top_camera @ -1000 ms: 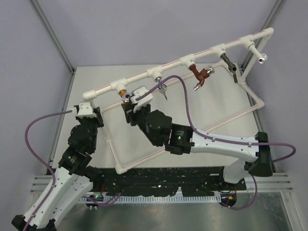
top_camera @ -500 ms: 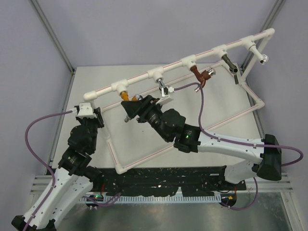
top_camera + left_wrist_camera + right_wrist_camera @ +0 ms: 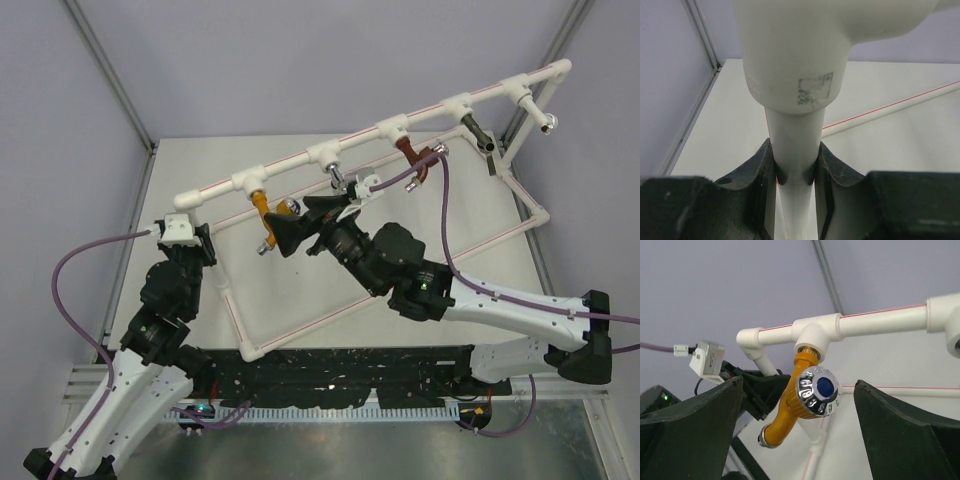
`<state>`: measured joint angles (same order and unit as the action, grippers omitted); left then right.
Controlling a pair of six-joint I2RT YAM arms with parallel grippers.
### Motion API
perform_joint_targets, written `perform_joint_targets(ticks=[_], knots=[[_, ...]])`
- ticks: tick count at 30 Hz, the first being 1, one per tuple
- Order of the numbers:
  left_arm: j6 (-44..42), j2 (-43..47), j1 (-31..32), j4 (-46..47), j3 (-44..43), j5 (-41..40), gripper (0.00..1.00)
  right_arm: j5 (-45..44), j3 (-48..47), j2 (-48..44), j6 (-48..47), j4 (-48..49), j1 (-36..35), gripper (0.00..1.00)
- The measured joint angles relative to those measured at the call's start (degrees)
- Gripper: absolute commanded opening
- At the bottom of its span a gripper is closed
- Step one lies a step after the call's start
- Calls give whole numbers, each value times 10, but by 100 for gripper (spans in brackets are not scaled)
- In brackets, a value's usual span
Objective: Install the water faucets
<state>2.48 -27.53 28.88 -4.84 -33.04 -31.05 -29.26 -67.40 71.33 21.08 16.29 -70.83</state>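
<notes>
The water faucet is hanging from the leftmost tee of the white pipe frame, its spout tilting down and to the left and a band of brass thread showing just under the fitting.

Starting at the left, the left gripper is clamping an upright pipe of the frame, both fingers pressing on it, bracing the structure. Moving right, the faucet is sitting between the 2 fingers of the right gripper, which is standing wide apart and touching nothing, with the silver knob facing the wrist camera. Further right, a silver tap and a reddish-brown tap are hanging from the next 2 tees, with the right arm's purple cable looping close by the brown one.

The exposed thread is suggesting the faucet may not be fully seated. If the jaws are closing on the knob instead of the body, they may be turning the valve, not the thread. A tilted grip could be cross-threading it, and the cable could be snagging the brown tap.
</notes>
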Motion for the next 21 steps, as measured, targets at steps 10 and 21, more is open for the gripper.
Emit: perform_joint_targets(ticks=[10, 21], knots=[[0, 0, 0, 0, 0, 0, 0, -6, -87, -15, -534, -123, -100, 95], [0, 0, 0, 0, 0, 1, 0, -77, -78, 50, -981, -127, -146, 96]])
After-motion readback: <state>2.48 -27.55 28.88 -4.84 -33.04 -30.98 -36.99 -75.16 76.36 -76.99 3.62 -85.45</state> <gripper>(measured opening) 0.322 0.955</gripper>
